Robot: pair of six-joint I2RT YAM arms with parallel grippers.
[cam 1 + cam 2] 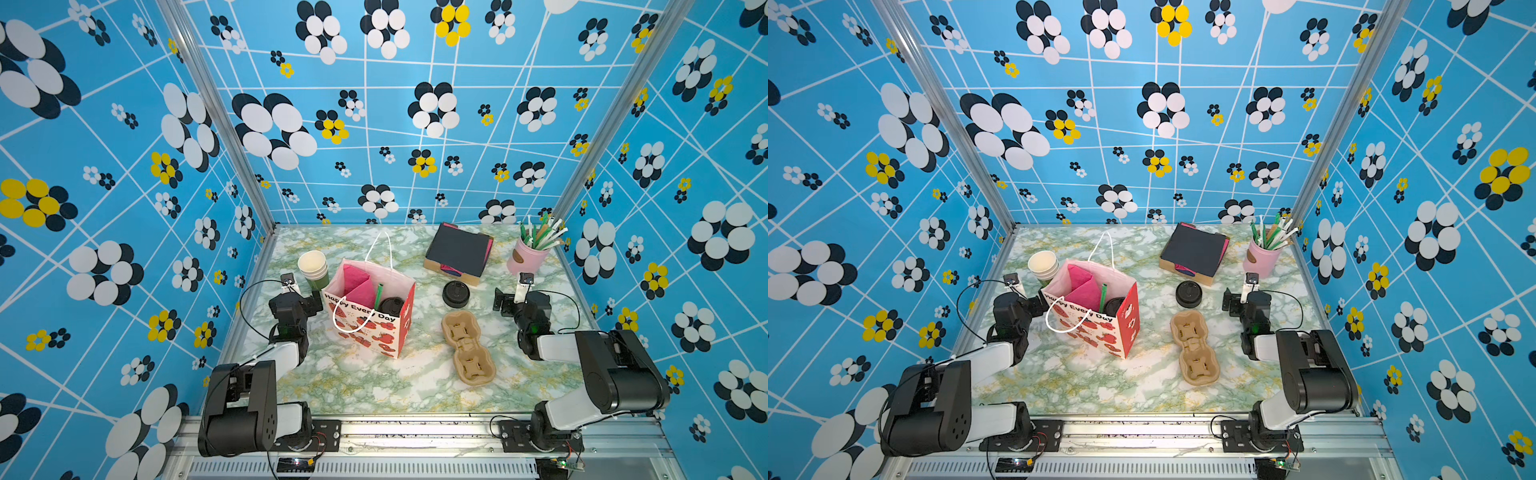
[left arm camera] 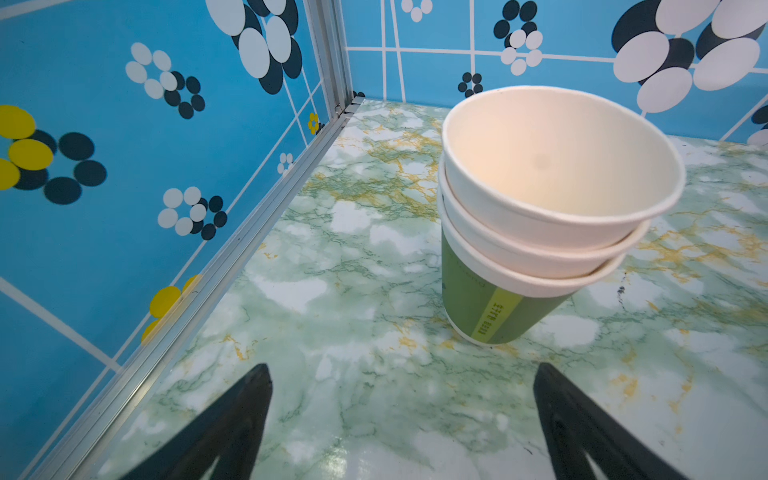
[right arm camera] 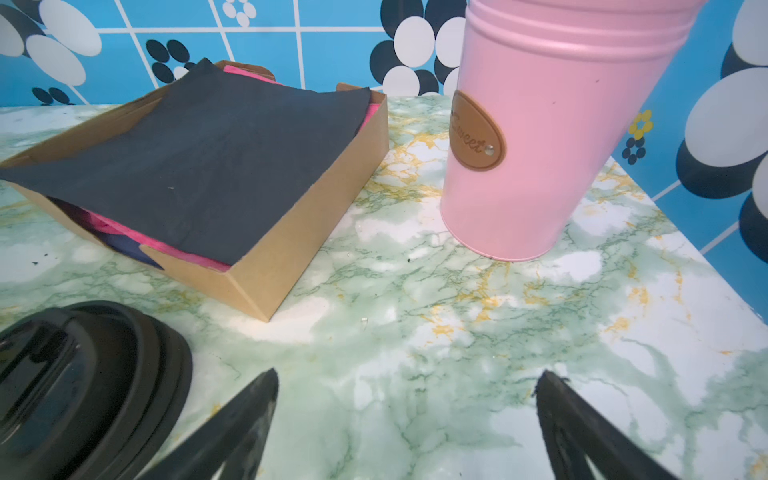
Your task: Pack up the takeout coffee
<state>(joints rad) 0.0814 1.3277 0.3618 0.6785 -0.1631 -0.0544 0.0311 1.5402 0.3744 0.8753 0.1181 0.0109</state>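
The takeout coffee (image 1: pixel 390 306) sits inside the gift bag (image 1: pixel 376 332), at the bag's right end. Only its glossy black round lid shows (the bag's front panel hides the cup wall). The lid faces up, so the cup's long axis runs roughly vertical. A green straw (image 1: pixel 379 294) stands just left of it, and crumpled pink tissue paper (image 1: pixel 358 286) fills the bag's left half. The bag is smooth printed paper, boxy, with white cord handles, and stands on the green-veined marble-look table (image 1: pixel 374 386).

The left gripper (image 2: pixel 401 374) is released, its black tapered fingers spread wide over bare table. It holds nothing and points at the stack of cups (image 2: pixel 540 216), matte cream cones nested in a green one, at the bag's far left.

The right gripper (image 3: pixel 409 376) is likewise spread and empty. The loose black lids (image 3: pixel 83 382), ridged plastic discs, lie near it. Beyond them are a shallow kraft cardboard tray (image 3: pixel 291 257) topped by a flat black napkin (image 3: pixel 199 158), and a ribbed pink tin (image 3: pixel 540 145) holding wrapped straws (image 1: pixel 540 237).

A moulded pulp cup carrier (image 1: pixel 467 353), two-lobed and fibrous, lies right of the bag.
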